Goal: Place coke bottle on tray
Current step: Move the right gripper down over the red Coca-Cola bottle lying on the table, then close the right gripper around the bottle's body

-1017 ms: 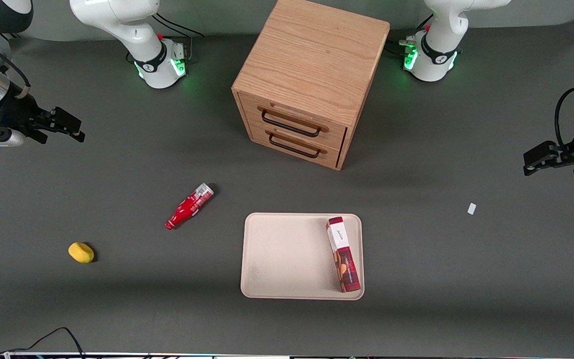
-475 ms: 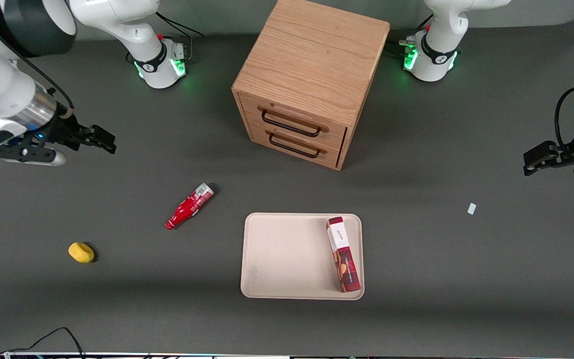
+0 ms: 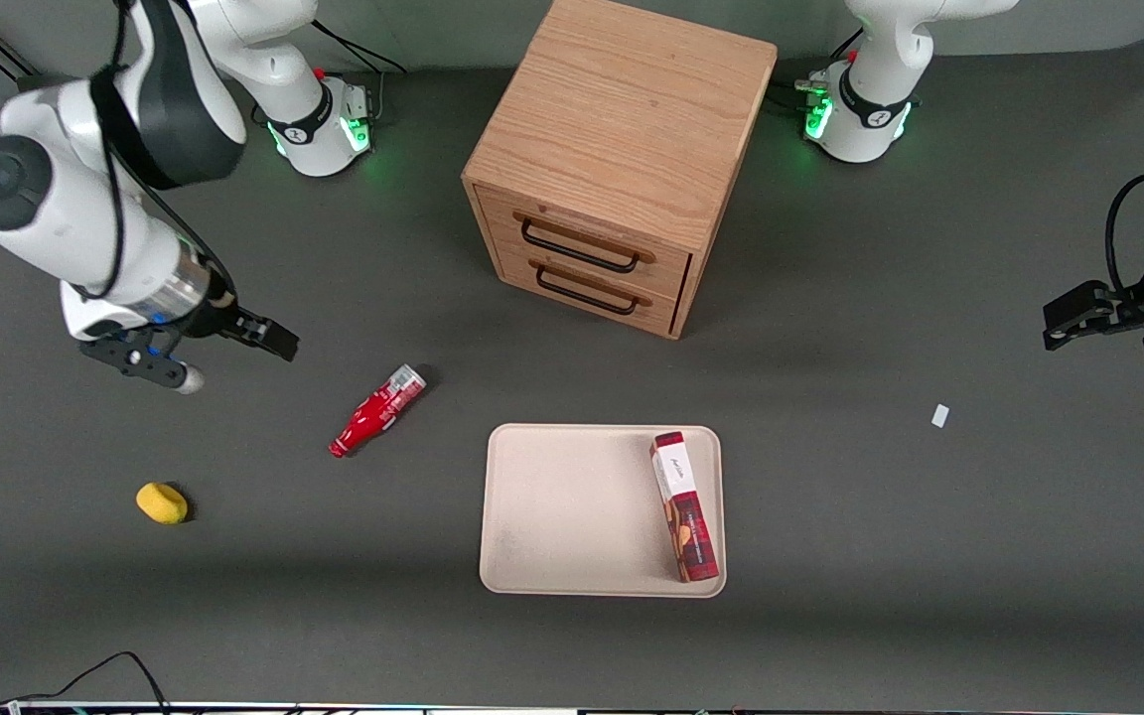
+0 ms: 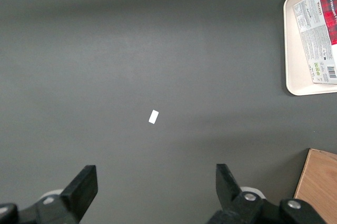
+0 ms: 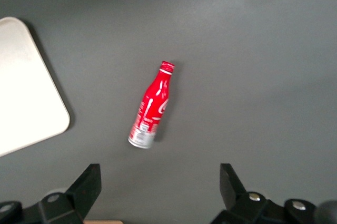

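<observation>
From my remote station, I see the coke bottle (image 3: pixel 377 410) lying on its side on the dark grey bench (image 3: pixel 929 556), well apart from the tray (image 3: pixel 572 516) and toward the working arm's end. It is a slim red contour bottle with white script lettering along its body, a red cap and a silvery base; the script is too small for me to read letter by letter. Its cap end lies nearer the front camera than its base, and the whole bottle sits at a slant.

My claw (image 3: pixel 234 350) hangs above the bench near the bottle, farther from the front camera than the cap and toward the working arm's end. In the right wrist view its two dark fingers (image 5: pixel 87 187) stand spread wide with nothing between them, and the coke bottle (image 5: pixel 151 105) shows on the bench below.

The beige tray has rounded corners and a low rim. On it lies a red-and-white biscuit box (image 3: pixel 684 506), along the rim toward the parked arm's end; the left wrist view shows a printed panel and a barcode on it, though I cannot read the text.

A yellow lemon (image 3: pixel 162 502) lies nearer the front camera than the bottle. A wooden two-drawer cabinet (image 3: pixel 622 159) with black handles stands farther from the front camera than the tray. A small white scrap (image 3: pixel 940 415) lies toward the parked arm's end.
</observation>
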You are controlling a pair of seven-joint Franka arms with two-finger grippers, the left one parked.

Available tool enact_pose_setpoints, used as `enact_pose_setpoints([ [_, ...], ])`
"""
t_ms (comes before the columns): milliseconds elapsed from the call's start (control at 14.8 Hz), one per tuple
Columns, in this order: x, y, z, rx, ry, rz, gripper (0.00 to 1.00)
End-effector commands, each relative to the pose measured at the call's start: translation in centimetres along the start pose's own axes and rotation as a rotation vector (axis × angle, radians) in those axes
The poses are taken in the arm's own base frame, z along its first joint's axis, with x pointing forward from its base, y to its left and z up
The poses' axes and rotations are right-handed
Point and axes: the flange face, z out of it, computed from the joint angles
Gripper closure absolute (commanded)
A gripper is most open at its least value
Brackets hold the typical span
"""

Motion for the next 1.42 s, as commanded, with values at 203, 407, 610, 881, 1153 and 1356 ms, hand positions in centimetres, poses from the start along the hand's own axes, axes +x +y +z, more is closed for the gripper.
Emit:
enact_pose_setpoints([
  [203, 1.7, -4.3, 9.3, -0.008, -0.001, 0.179, 0.00],
  [407, 1.1, -5.3, 15.6, 0.002, 0.001, 0.242, 0.00],
  [610, 0.4, -4.9, 21.0, 0.015, 0.009, 0.284, 0.00],
  [881, 0.0, -5.1, 24.6, 0.001, -0.004, 0.320, 0.00],
  [1153, -0.2, -4.7, 27.2, 0.010, 0.002, 0.324, 0.00],
  [1356, -0.4, -4.5, 28.1, 0.011, 0.003, 0.324, 0.11],
])
